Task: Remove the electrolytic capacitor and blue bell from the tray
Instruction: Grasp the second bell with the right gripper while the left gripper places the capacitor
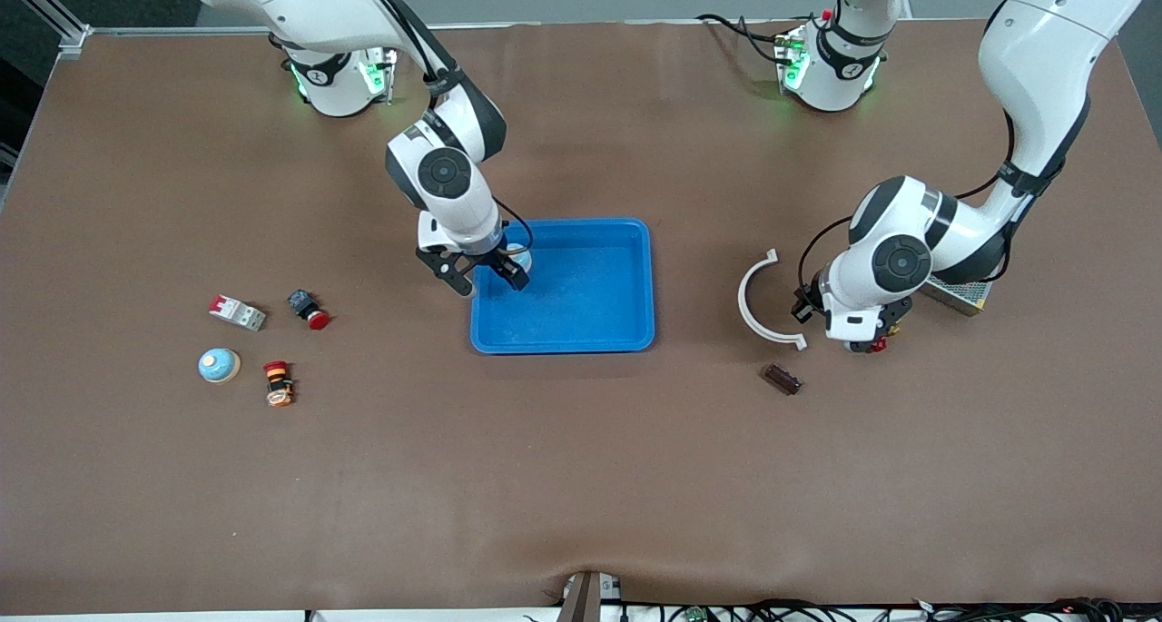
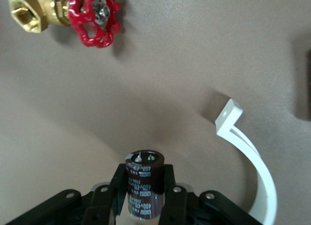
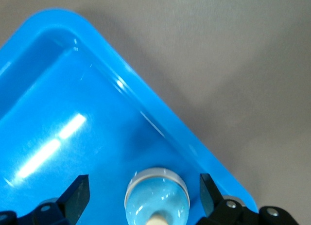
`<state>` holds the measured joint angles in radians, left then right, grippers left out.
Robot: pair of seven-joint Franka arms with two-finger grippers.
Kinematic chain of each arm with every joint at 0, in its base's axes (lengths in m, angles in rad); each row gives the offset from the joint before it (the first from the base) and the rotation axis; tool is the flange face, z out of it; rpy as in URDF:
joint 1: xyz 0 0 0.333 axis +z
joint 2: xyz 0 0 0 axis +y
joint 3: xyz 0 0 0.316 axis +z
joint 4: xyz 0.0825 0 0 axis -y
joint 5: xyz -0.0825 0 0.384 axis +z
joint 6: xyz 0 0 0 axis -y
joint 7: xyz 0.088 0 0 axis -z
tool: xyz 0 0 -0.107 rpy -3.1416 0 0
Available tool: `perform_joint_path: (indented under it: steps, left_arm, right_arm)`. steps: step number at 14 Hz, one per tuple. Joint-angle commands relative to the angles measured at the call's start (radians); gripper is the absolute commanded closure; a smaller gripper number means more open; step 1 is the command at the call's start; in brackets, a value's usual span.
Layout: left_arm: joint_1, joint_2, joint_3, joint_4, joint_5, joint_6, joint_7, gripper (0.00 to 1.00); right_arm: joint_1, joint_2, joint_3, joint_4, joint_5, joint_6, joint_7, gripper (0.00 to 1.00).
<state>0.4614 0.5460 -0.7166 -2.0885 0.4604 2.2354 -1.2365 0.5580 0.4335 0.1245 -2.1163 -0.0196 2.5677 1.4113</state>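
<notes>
Right wrist view: right gripper (image 3: 145, 196) spread wide over shallow blue plastic tray (image 3: 58, 89), pale blue dome bell (image 3: 156, 198) apparently resting between fingers. Left gripper (image 2: 145, 188) clamping dark cylindrical capacitor (image 2: 144, 183) above brown table (image 2: 170, 79).

The right arm reaches down from its base, bent at the elbow, and its right gripper (image 1: 486, 277) points down with fingers spread wide apart. The left arm curls low, and its left gripper (image 2: 144, 196) has its fingers squeezed close together.
</notes>
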Motion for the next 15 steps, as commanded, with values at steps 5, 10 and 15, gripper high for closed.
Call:
perform_joint_path:
  steps: [5, 10, 15]
  left_arm:
    - [0.016, 0.040, -0.017, -0.001, 0.060, 0.024, -0.014, 0.07]
    - [0.008, -0.018, -0.041, 0.095, 0.058, -0.052, -0.008, 0.00]
    - [0.006, -0.017, -0.103, 0.342, 0.046, -0.301, 0.083, 0.00]
  right_arm:
    - [0.043, 0.039, -0.011, 0.009, 0.010, 0.012, 0.035, 0.00]
    - [0.046, 0.047, -0.011, 0.015, 0.010, 0.014, 0.035, 0.00]
    - [0.057, 0.048, -0.011, 0.024, 0.010, 0.011, 0.035, 0.75]
